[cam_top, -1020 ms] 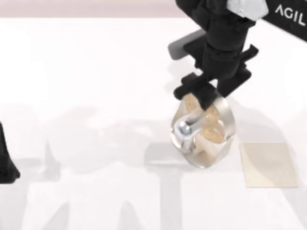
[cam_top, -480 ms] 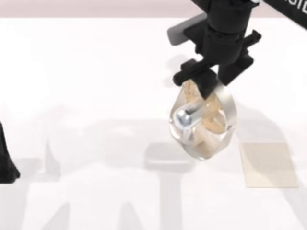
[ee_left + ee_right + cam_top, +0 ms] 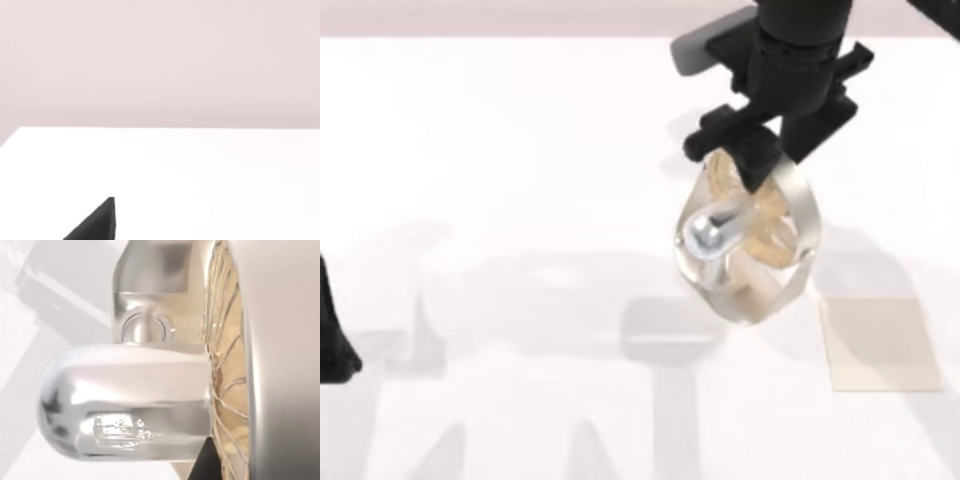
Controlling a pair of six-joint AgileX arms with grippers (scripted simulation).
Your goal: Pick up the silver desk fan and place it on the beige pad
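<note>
Two arms, near to far: our left arm (image 3: pixel 334 345) is parked at the table's left edge, a black finger of its jaws showing. Right of centre lies the beige pad (image 3: pixel 880 343); just left of it, our right gripper (image 3: pixel 768 172) clamps the silver desk fan (image 3: pixel 748 245) by its ring, raised above the table (image 3: pixel 500 150).

Fan (image 3: pixel 745 250) hangs from my right end effector (image 3: pixel 760 165), right of counter (image 3: pixel 500 150) centre. Pad (image 3: pixel 880 343) lies on the counter, right of the fan. Left arm (image 3: pixel 332 335) parked at left edge.
</note>
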